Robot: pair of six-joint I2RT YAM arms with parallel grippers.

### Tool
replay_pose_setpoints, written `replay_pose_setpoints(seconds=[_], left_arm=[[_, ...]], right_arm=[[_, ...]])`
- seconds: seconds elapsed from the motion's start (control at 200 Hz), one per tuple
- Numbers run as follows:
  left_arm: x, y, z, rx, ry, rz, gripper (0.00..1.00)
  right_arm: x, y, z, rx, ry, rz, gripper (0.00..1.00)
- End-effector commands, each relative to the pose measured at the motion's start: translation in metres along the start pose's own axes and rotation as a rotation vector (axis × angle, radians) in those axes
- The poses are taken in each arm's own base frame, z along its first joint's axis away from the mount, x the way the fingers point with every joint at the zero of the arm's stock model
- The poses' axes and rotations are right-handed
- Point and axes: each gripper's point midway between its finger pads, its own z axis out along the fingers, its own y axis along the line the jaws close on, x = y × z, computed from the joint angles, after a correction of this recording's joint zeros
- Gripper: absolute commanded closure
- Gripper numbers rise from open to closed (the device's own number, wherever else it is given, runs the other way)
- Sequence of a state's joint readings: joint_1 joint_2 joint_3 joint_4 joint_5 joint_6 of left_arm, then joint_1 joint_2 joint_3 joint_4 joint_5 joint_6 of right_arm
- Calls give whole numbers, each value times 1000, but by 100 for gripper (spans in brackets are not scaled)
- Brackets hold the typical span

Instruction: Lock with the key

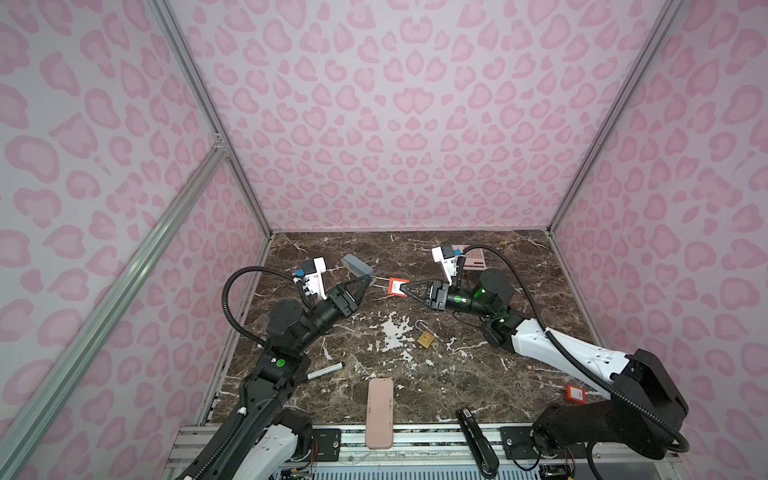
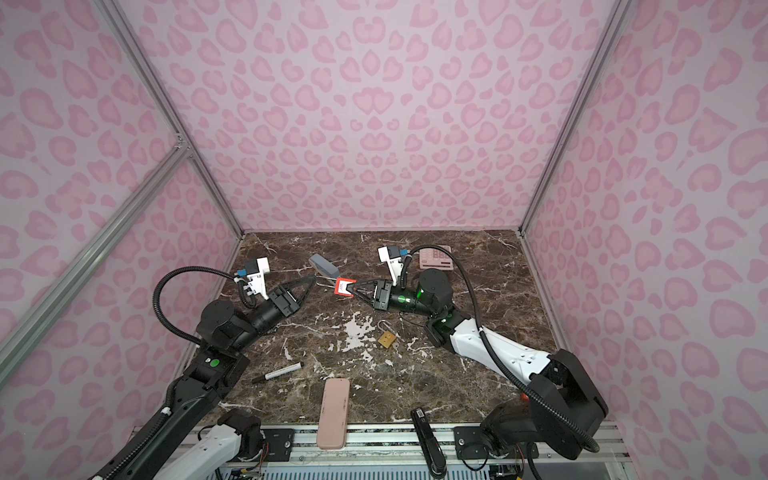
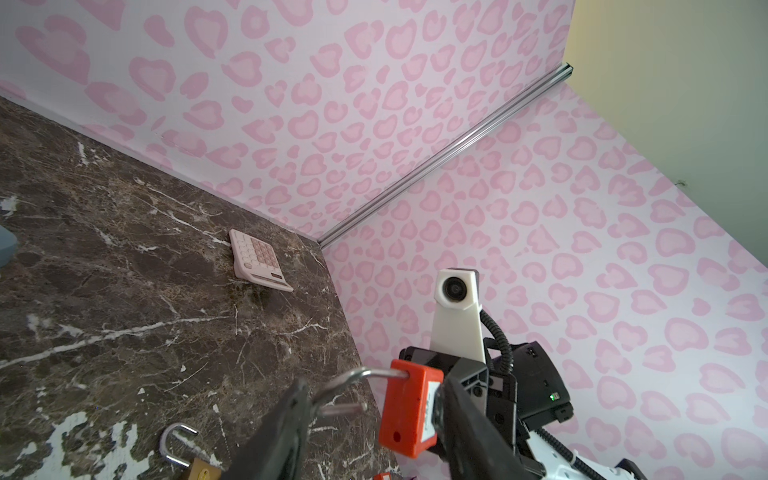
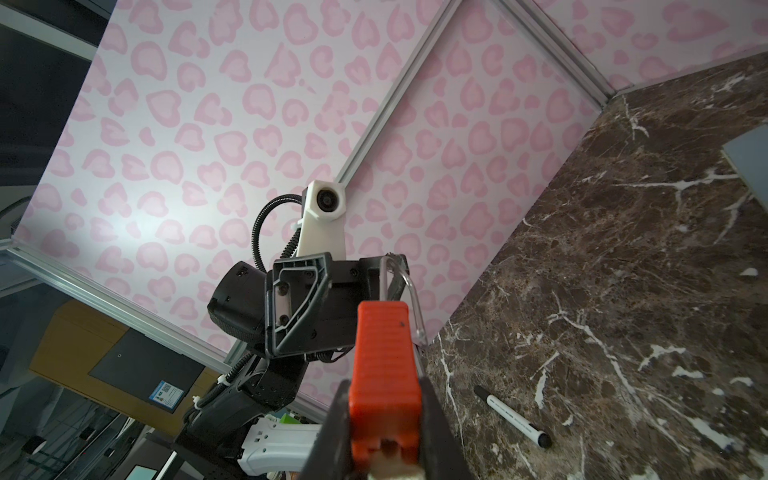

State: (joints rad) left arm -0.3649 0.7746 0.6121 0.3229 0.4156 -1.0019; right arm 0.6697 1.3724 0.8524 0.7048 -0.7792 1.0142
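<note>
A: Desk [image 1: 436,386]: anything lifted?
B: Yes. Your right claw [image 1: 409,286] pinches the lock [image 1: 397,287] by its red body, steadying it mid-air. Your left claw [image 1: 369,281] sits half-closed round the open shackle [image 3: 345,409], likely to push it home. Grip unclear. Key unseen.

Soft even light, faint shadows, bent frame edges; the red padlock [image 4: 384,374] blurs in the right wrist view.

A lab test booth — pink-patterned panels [image 1: 415,124] on aluminium framing [image 1: 219,141] around a marble-look tabletop [image 1: 478,374].
</note>
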Motion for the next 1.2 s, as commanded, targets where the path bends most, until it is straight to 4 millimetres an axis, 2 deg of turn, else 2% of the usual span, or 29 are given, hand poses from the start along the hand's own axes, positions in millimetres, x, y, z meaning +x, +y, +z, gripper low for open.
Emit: replay_pose_setpoints(seconds=[0.0,0.515,0.775,0.97,1.195], left_arm=[[-1,-6,0,25,5,10,52],[2,-9,2,41,24,12,53],[3,-6,1,35,24,11,58],[2,-4,-1,24,10,11,40],[2,-6,1,36,14,4,37]], right_arm=[[-2,7,0,-18,16,-40,88],[-1,7,0,-33,90,14,88],[-1,8,3,-53,99,25,89],[-3,14,2,-63,98,16,89],[3,10,2,-52,110,27,89]])
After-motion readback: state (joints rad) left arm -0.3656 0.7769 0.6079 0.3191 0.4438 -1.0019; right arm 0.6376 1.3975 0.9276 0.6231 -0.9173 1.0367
